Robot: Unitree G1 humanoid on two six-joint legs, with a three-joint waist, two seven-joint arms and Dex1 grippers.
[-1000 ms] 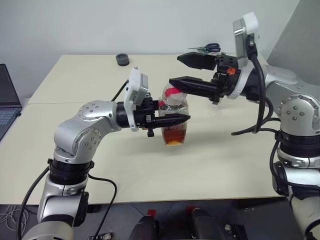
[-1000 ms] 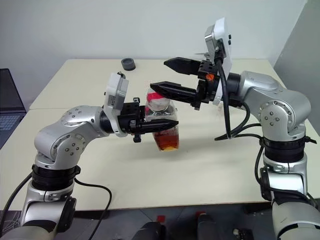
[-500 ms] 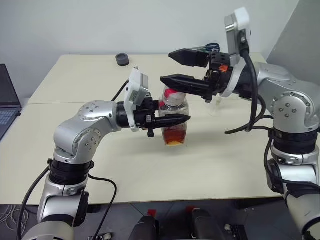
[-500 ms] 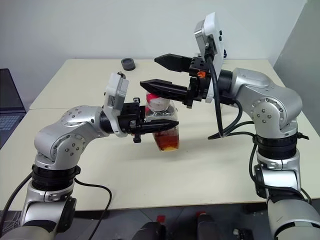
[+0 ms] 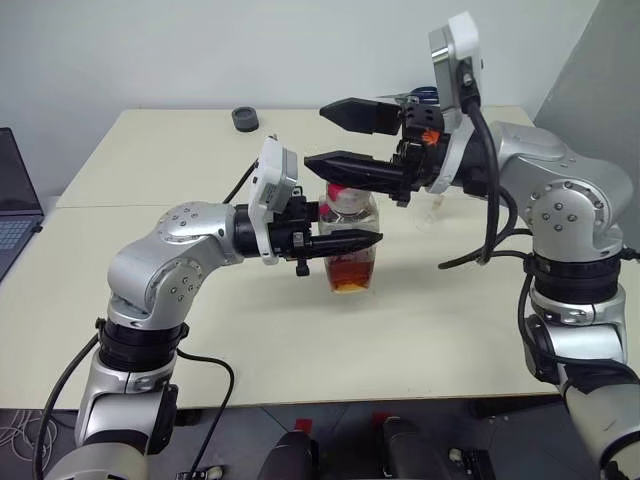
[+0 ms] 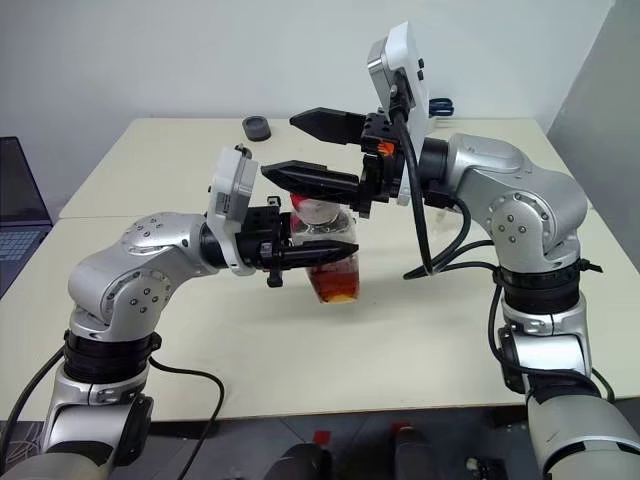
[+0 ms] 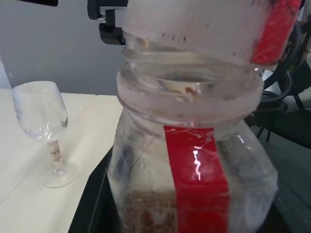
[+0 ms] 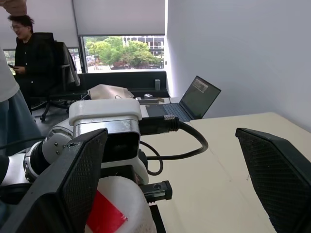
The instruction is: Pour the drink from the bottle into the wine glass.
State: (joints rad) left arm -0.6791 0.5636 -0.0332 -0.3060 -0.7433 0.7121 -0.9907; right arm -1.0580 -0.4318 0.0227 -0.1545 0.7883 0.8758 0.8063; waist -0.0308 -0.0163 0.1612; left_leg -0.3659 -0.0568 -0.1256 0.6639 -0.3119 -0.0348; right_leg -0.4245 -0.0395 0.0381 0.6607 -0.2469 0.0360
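My left gripper [image 5: 362,235] is shut on the bottle [image 5: 348,240], a small clear squarish one with a red label strip [image 7: 197,179], held upright at the middle of the table [image 5: 450,320]. The reddish-amber drink [image 5: 348,270] fills its lower part. Its pink-white cap [image 5: 344,190] is on. Level with the cap, my right gripper [image 5: 314,136] is open: one finger [image 5: 350,166] lies just over the cap, the other [image 5: 360,113] higher and farther back. The empty wine glass [image 7: 46,126] stands on the table beyond the bottle, mostly hidden by my right arm in the eye views.
A black round object [image 5: 245,118] lies at the table's far edge, with blue-handled scissors [image 6: 441,103] at the far right. A laptop [image 5: 15,190] sits off the table's left side. A person [image 8: 29,53] stands in the room in the right wrist view.
My right gripper has moved left, still open, until its lower finger reaches over the cap. The left gripper and the bottle have stayed put.
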